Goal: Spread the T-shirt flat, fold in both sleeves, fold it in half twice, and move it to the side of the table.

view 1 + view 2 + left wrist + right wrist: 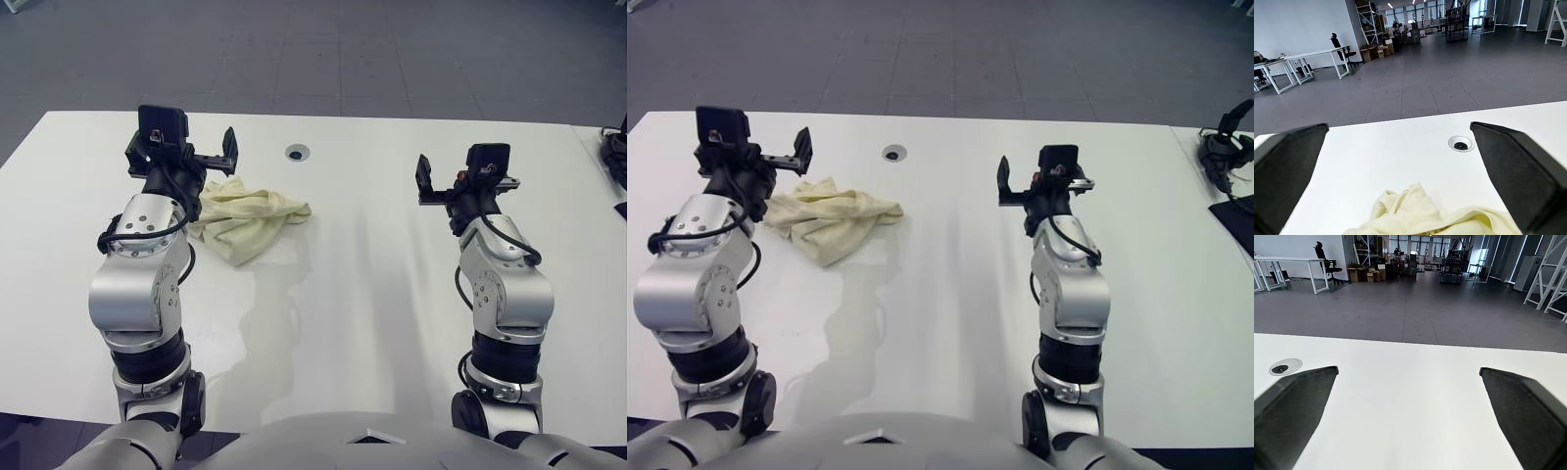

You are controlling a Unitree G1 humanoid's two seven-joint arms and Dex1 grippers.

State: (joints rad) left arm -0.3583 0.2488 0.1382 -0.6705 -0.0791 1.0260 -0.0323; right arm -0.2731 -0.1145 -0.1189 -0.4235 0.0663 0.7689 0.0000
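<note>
A pale yellow T-shirt (250, 217) lies crumpled in a heap on the left part of the white table (372, 294). My left gripper (184, 157) hovers open above the shirt's left edge, with nothing between its fingers. In the left wrist view the T-shirt (1435, 215) sits low between the two spread dark fingers (1288, 171). My right gripper (465, 181) stands open over bare table to the right of centre, well apart from the shirt. Its wrist view shows the wide gap of the right gripper (1408, 369) over plain tabletop.
A round cable grommet (297, 152) is set into the table behind the shirt, near the far edge. Black cables and gear (1225, 157) lie on a neighbouring surface at the far right. Beyond the table's far edge is grey floor.
</note>
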